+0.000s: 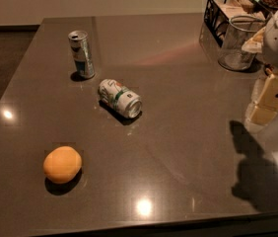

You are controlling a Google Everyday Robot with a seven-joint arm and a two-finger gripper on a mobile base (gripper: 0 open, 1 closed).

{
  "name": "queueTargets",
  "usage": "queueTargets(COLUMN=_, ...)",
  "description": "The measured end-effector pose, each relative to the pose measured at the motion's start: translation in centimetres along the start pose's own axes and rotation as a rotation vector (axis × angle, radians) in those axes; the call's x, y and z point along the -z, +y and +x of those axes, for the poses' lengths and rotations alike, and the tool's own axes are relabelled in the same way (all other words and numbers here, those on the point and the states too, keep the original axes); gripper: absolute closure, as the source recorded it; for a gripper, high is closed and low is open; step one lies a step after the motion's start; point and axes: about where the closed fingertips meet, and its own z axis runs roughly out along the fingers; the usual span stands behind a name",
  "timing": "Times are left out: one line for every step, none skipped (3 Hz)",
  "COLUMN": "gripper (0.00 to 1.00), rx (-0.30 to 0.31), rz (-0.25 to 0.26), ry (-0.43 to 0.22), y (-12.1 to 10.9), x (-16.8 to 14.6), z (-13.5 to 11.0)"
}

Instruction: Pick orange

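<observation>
The orange [62,164] is a smooth yellow-orange fruit lying on the dark grey table [188,147] near its front left corner. My gripper [269,102] hangs above the table at the right edge of the view, far to the right of the orange and a little further back. It casts a dark shadow on the table below it. Nothing shows in the gripper.
A silver-green can [81,54] stands upright at the back left. A second can [120,98] lies on its side in the middle. A clear glass cup [238,42] and a black wire basket [227,9] stand at the back right. The table's front edge runs just below the orange.
</observation>
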Motion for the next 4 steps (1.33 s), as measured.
queueTargets(gripper=0.0, rx=0.001, rz=0.0, ry=-0.001, y=0.0, x=0.0, z=0.0)
queueTargets(gripper=0.0, rx=0.051, rz=-0.028, ry=-0.049, y=0.4, x=-1.1, z=-2.6)
queueTargets(gripper=0.0, rx=0.109, rz=-0.066, ry=-0.093, y=0.5, x=-2.9, z=-5.8)
queueTargets(gripper=0.0, rx=0.169, rz=-0.123, ry=-0.14, y=1.3, x=-4.9, z=-9.1)
